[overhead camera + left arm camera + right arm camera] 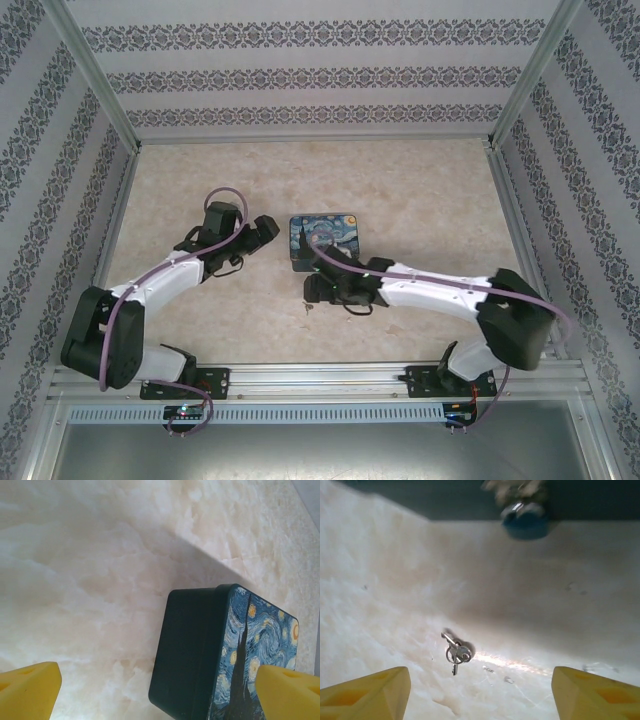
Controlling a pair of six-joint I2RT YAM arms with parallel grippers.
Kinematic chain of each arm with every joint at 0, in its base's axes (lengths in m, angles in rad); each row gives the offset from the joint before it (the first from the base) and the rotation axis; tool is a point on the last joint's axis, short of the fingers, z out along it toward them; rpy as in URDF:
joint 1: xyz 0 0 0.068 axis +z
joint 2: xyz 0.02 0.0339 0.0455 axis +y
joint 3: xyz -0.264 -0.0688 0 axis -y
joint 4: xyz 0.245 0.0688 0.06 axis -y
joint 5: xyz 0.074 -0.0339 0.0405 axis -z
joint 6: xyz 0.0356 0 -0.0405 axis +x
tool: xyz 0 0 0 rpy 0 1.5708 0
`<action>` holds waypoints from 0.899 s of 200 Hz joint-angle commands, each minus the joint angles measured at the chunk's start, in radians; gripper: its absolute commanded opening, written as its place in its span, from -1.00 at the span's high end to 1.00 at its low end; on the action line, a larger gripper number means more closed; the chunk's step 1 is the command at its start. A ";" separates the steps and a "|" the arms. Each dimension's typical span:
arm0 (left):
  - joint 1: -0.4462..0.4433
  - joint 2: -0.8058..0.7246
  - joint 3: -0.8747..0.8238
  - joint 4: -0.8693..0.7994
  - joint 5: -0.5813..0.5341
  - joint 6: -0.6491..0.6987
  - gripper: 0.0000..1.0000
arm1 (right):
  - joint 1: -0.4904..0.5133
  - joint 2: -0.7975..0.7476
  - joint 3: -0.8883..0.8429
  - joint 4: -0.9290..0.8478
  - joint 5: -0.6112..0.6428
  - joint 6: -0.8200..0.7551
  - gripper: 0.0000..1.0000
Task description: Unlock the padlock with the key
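The right claw (480, 692), jaws wide apart, hovers over the key (461, 653), judged light, thin and slippery flat on the desk (385, 580), best pinched at its ring (451, 656); the tiny rigid padlock (525, 521) sits blurred against the near side of the box (200, 650), left claw (157, 690) likewise open.

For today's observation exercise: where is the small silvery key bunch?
In the right wrist view, the small silvery key bunch lies on the pale tabletop ahead of the right gripper, left of centre, well short of the teal padlock.
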 commanded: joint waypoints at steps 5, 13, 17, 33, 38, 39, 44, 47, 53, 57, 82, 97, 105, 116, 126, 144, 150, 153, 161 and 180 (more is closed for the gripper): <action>0.025 -0.056 -0.001 -0.033 -0.008 -0.011 -0.99 | 0.055 0.086 0.079 -0.056 0.050 0.074 -0.40; 0.026 -0.064 0.000 -0.036 -0.005 -0.011 -0.99 | 0.066 0.111 0.094 -0.067 0.053 0.085 -0.33; 0.027 -0.068 0.000 -0.038 -0.002 -0.010 -0.99 | 0.070 0.121 0.100 -0.070 0.053 0.090 -0.32; 0.031 -0.079 -0.003 -0.038 0.004 -0.011 -0.99 | 0.082 0.153 0.118 -0.079 0.058 0.110 -0.29; 0.032 -0.081 -0.006 -0.037 0.007 -0.012 -0.99 | 0.085 0.163 0.125 -0.082 0.059 0.113 -0.28; 0.033 -0.082 -0.007 -0.036 0.007 -0.013 -0.99 | 0.086 0.164 0.126 -0.083 0.059 0.115 -0.28; 0.032 -0.084 -0.007 -0.035 0.008 -0.016 -0.99 | 0.088 0.172 0.131 -0.086 0.063 0.119 -0.28; 0.033 -0.084 -0.009 -0.033 0.009 -0.017 -0.99 | 0.088 0.177 0.135 -0.088 0.063 0.122 -0.27; 0.034 -0.086 -0.012 -0.029 0.016 -0.020 -0.99 | 0.090 0.187 0.142 -0.092 0.063 0.127 -0.26; 0.033 -0.086 -0.015 -0.025 0.020 -0.022 -0.99 | 0.091 0.194 0.148 -0.095 0.062 0.129 -0.26; 0.035 -0.086 -0.023 -0.012 0.038 -0.028 -0.99 | 0.096 0.230 0.179 -0.110 0.064 0.141 -0.19; 0.036 -0.086 -0.025 -0.007 0.045 -0.028 -0.99 | 0.096 0.250 0.193 -0.113 0.063 0.146 -0.11; 0.037 -0.086 -0.024 -0.007 0.048 -0.027 -0.99 | 0.096 0.261 0.198 -0.116 0.061 0.149 -0.08; 0.038 -0.087 -0.025 -0.006 0.051 -0.027 -0.99 | 0.096 0.275 0.204 -0.117 0.055 0.152 -0.01; 0.041 -0.087 -0.024 -0.006 0.054 -0.025 -0.99 | 0.097 0.286 0.211 -0.120 0.049 0.152 0.00; 0.043 -0.090 -0.026 -0.005 0.060 -0.028 -0.99 | 0.100 0.305 0.219 -0.122 0.043 0.153 0.05; 0.042 -0.092 -0.025 -0.004 0.062 -0.028 -0.99 | 0.099 0.311 0.222 -0.123 0.040 0.154 0.06; 0.045 -0.092 -0.025 -0.004 0.064 -0.029 -0.99 | 0.102 0.315 0.223 -0.123 0.039 0.154 0.06; 0.044 -0.094 -0.025 -0.003 0.066 -0.029 -0.99 | 0.104 0.322 0.226 -0.125 0.039 0.154 0.06; 0.046 -0.098 -0.024 -0.004 0.071 -0.031 -0.98 | 0.105 0.343 0.237 -0.132 0.040 0.150 0.12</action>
